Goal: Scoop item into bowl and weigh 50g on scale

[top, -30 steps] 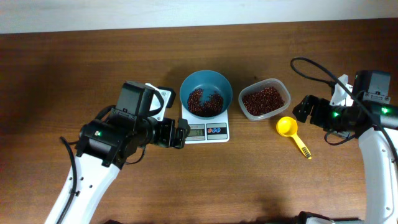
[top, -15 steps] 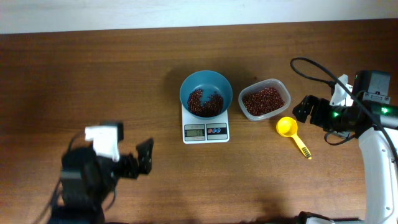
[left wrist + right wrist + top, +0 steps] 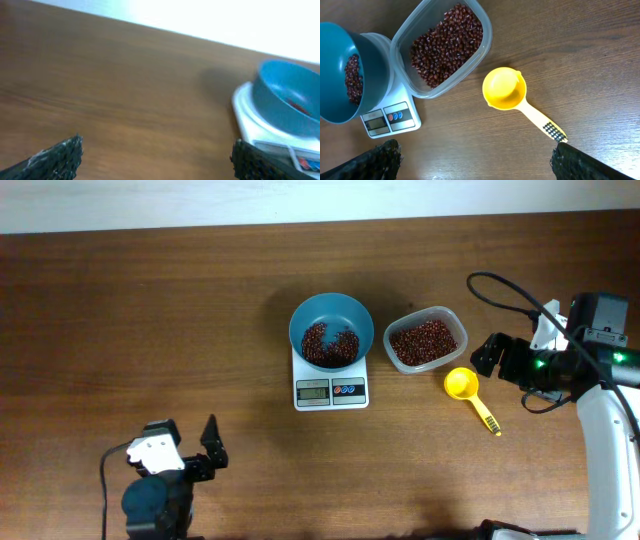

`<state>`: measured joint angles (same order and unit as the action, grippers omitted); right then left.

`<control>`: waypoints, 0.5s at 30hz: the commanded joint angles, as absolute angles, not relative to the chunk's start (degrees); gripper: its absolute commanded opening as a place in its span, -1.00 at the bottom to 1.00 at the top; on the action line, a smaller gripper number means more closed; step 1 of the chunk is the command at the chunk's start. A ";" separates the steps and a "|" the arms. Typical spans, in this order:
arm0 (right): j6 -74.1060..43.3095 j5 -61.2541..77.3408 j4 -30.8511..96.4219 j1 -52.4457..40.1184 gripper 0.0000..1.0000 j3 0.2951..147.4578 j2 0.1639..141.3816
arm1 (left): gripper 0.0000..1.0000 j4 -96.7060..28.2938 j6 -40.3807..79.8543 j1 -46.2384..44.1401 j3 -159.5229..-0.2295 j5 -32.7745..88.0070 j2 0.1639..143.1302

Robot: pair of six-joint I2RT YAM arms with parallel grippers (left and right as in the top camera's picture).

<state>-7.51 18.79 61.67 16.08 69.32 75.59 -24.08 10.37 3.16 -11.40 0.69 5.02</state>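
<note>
- R gripper (image 3: 484, 357): fingers spread wide, holding nothing. Yellow scoop (image 3: 470, 395) lay just beside it, on the table-centre side.
- Scoop's long axis: cup nearest the tub (image 3: 462, 338), handle slanting away toward the near-right edge.
- L gripper (image 3: 186, 448): also spread and empty, well apart from the scoop, so R arm was nearer.
- Bowl (image 3: 300, 320) sat on the scale (image 3: 331, 391) w/ beans (image 3: 328, 345) inside.

A brown wooden table (image 3: 150, 310) with grain running left to right carries three things, all right of centre. The white scale (image 3: 331, 391) stands near the middle, its display facing the near edge. Just beside it on the right sits a clear tub (image 3: 418, 91). A yellow scoop (image 3: 461, 384) lies near the tub's front right corner, handle pointing away from the scale
</note>
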 commanded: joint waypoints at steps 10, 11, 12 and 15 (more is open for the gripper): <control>-7.29 19.27 61.69 15.77 0.97 69.93 75.77 | 0.98 -15.75 11.62 6.66 -4.86 -7.51 0.27; -7.29 19.27 61.69 15.77 0.97 69.93 75.77 | 0.98 -15.86 10.24 6.63 -4.91 -6.90 0.27; -7.29 19.27 61.69 15.77 0.97 69.93 75.77 | 0.98 -15.90 8.99 6.66 -4.91 -6.79 0.27; -7.29 19.27 61.69 15.77 0.97 69.93 75.77 | 0.98 -15.81 7.64 6.66 -4.91 -6.90 0.27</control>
